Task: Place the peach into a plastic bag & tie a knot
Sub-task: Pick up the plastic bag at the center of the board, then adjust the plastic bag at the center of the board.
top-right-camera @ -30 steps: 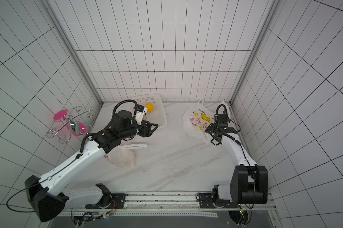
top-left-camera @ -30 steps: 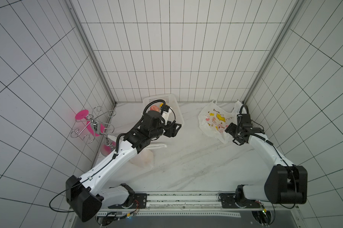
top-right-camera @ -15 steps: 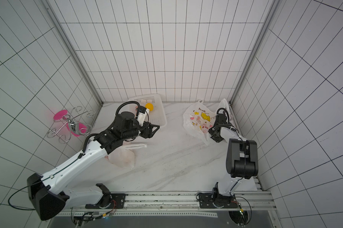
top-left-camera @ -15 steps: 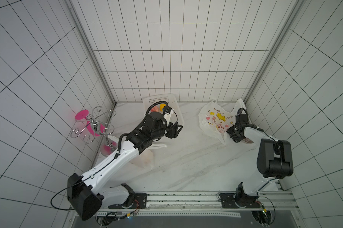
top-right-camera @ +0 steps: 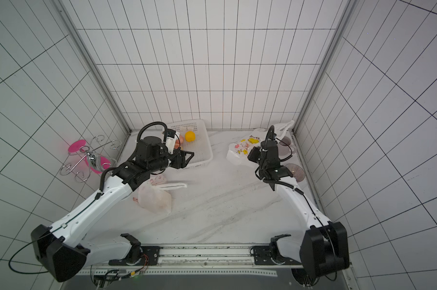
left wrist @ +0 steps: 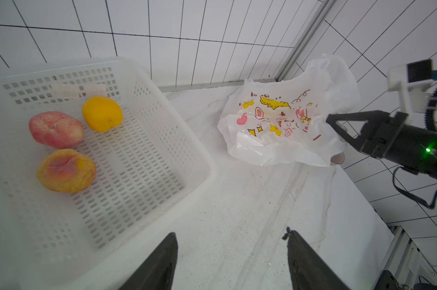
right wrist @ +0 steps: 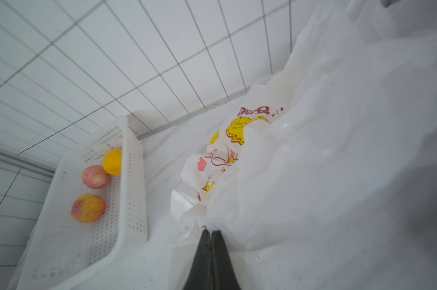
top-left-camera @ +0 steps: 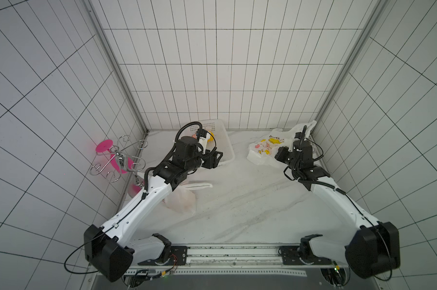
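Two peaches lie in a white perforated basket (left wrist: 207, 170), one pinkish red (left wrist: 56, 129), one orange-yellow (left wrist: 66, 170). In a top view only one peach (top-right-camera: 178, 141) shows past the left arm. My left gripper (left wrist: 231, 233) hangs open and empty just outside the basket's near corner, also seen in both top views (top-left-camera: 217, 160) (top-right-camera: 187, 159). A white plastic bag (left wrist: 275, 125) with cartoon prints lies crumpled at the back right (top-left-camera: 265, 150) (top-right-camera: 240, 150). My right gripper (right wrist: 209, 229) is shut on a fold of the bag's (right wrist: 312, 150) edge.
A yellow fruit (left wrist: 102, 113) shares the basket. A second, translucent bag (top-right-camera: 154, 198) with something inside lies beside the left arm. A pink stand with wire hooks (top-left-camera: 116, 160) sits at the left wall. A pale pink mug and a bowl stand behind the right arm.
My right gripper has closed from open onto the printed bag's edge. The left arm has shifted slightly by the basket, its gripper still open.
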Tool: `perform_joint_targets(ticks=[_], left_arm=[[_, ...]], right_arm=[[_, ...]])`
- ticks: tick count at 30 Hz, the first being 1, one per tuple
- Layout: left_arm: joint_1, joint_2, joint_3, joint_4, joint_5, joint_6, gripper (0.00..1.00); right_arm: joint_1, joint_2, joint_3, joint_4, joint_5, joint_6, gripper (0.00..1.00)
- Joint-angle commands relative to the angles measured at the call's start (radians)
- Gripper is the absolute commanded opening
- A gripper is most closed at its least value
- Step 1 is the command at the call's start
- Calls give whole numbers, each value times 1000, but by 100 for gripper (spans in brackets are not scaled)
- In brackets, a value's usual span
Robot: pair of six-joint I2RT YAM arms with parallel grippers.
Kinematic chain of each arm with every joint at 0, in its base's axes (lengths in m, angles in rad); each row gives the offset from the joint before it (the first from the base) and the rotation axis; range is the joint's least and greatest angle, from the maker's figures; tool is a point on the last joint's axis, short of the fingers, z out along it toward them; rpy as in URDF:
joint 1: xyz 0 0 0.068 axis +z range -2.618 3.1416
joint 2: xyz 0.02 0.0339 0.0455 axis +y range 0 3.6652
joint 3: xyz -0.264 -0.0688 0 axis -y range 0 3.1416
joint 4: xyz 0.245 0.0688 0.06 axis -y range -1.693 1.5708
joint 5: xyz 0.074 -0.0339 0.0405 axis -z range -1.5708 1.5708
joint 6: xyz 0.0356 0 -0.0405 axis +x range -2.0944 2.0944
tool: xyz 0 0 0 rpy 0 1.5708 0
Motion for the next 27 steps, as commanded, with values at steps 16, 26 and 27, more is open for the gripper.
perform_joint_targets(ticks=[16, 26, 27], left_arm=[[79, 105, 230, -104, 246, -44, 97], [164, 161, 119, 106, 361, -66, 98], [164, 172, 122, 138, 403, -112, 98]], right_arm=[[514, -272, -547, 596, 104, -989, 0], [565, -275, -547, 514, 52, -978, 0], [572, -270, -545, 510, 73, -992, 0]])
